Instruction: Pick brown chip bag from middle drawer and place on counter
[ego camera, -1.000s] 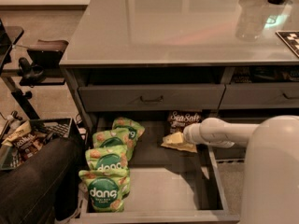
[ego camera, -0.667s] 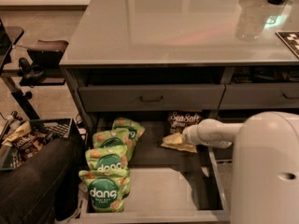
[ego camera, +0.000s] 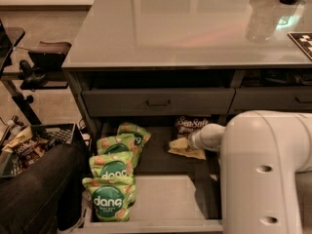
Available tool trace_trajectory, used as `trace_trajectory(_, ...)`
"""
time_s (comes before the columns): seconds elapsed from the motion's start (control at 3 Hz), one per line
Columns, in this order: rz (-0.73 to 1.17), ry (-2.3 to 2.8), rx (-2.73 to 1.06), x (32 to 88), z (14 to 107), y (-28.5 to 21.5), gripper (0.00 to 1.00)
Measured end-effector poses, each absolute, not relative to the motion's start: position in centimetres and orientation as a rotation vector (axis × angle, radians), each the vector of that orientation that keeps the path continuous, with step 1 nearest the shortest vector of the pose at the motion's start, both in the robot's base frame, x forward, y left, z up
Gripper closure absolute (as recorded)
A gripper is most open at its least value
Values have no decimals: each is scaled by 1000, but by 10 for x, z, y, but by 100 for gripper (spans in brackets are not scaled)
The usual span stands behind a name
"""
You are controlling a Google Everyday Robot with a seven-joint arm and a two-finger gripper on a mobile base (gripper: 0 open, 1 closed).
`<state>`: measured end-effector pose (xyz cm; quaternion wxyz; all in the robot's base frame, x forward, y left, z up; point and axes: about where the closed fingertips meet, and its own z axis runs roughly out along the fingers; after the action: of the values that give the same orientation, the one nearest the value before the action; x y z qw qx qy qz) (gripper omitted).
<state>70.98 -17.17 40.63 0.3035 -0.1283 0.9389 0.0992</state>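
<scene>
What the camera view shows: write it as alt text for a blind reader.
The robot's white arm reaches into the open middle drawer, its gripper close to the brown chip bag at the back. Green dang bags line the drawer's left side; the glossy counter spans above.

White "Sea Salt" stands on the brown chip bag (ego camera: 191,125) far right in the middle drawer (ego camera: 168,199), just beyond the gripper (ego camera: 189,144); "dang" stands on the near-left green bags (ego camera: 108,202).
</scene>
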Motion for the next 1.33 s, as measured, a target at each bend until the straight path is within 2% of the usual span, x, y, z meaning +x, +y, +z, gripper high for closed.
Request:
trace_trajectory(0.67,217,2534,-254,731,377,-183,0)
trace_trajectory(1.0,216,2535,-254,731,377,-183,19)
trace_trajectory(1.33,216,2535,-254,731,377,-183,42)
